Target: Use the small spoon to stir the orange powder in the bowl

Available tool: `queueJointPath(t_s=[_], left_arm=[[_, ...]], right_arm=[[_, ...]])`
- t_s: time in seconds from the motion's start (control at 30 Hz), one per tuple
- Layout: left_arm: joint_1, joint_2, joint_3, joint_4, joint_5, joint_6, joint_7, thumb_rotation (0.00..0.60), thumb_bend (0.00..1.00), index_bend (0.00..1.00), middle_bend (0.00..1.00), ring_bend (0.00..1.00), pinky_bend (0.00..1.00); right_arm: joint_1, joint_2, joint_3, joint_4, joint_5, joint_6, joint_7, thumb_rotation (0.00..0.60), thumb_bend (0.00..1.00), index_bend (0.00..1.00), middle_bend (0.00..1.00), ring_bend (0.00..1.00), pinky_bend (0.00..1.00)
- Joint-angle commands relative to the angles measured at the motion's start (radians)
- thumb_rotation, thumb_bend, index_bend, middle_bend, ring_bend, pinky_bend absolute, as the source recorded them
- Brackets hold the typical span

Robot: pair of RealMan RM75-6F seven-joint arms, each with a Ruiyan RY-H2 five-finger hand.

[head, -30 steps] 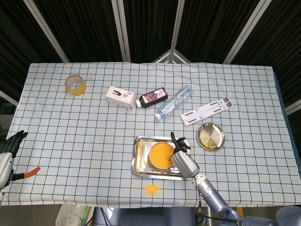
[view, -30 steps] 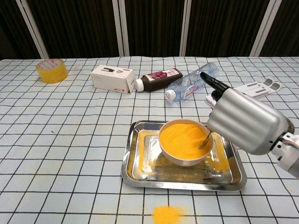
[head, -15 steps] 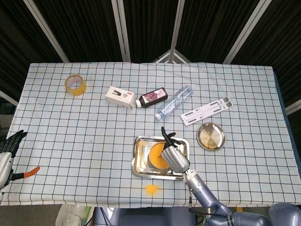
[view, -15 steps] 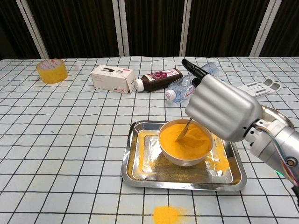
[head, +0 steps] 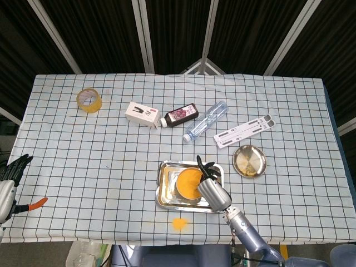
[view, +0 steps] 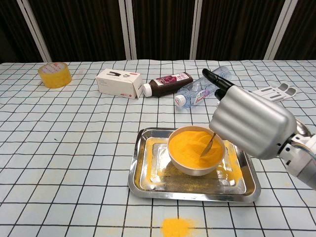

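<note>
The right hand (view: 252, 123), pinching the spoon (view: 208, 147), is sweeping its tip back rightward through the powder (view: 194, 143) in the bowl (view: 190, 168) on the tray (view: 148, 180), indicating stirring is under way, while the left hand (head: 12, 169) is idling, fingers apart.

Looks like a robot test lab to me, not a kitchen: a table under a checked cloth (head: 111, 167), black curtains (view: 158, 29) hung on metal poles (head: 146, 33) all round the far side, and random props like a tape roll (head: 89, 99) and a boxed gadget (view: 119, 83).
</note>
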Motion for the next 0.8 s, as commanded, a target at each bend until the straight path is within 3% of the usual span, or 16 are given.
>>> queueJointPath(t_s=[0.03,0.5,0.8], left_arm=[[-0.001,-0.001,-0.001,-0.001,-0.002,-0.002,0.002,0.6,0.0,0.0,0.0,0.0,0.0],[-0.001,0.002,-0.002,-0.002,-0.008,-0.006,-0.006,0.6,0.0,0.0,0.0,0.0,0.0],[-0.001,0.005,-0.002,-0.003,-0.008,-0.008,-0.012,0.6,0.0,0.0,0.0,0.0,0.0]], right_arm=[[-0.003,0.002,-0.002,0.007,-0.001,-0.003,0.001,0.6,0.98,0.88,0.71,0.39,0.0],[0.001,-0.052,0.006,0.095,0.027,-0.056,-0.012,0.6,0.98,0.89,0.71,0.39,0.0],[0.018,-0.076,0.06,0.09,0.038,-0.034,0.01,0.6,0.98,0.89,0.72,0.39,0.0]])
